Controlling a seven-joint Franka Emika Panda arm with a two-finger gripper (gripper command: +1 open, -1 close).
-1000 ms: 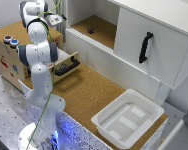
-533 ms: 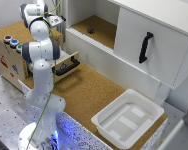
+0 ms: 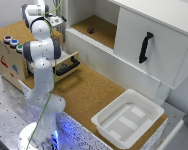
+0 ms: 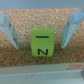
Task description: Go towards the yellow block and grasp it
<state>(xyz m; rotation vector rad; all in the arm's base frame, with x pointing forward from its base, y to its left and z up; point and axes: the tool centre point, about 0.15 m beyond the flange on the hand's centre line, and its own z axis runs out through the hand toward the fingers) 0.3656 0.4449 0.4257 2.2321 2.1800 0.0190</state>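
In the wrist view the yellow block point(image 4: 42, 42), a yellow-green cube with black marks on its faces, sits on the cork surface. My gripper point(image 4: 40, 44) is open, with one finger on each side of the block and small gaps between fingers point(image 4: 69, 31) and block. In the exterior view the gripper point(image 3: 55, 21) is at the upper left, above the wooden box, and the block is hidden behind the arm.
A wooden box point(image 3: 9, 55) with coloured buttons has an open drawer point(image 3: 66, 65). A white cabinet point(image 3: 144, 50) with a black handle stands on the exterior view's right, a small dark object point(image 3: 90, 30) in its open bay. A white tray point(image 3: 126, 117) lies at the front.
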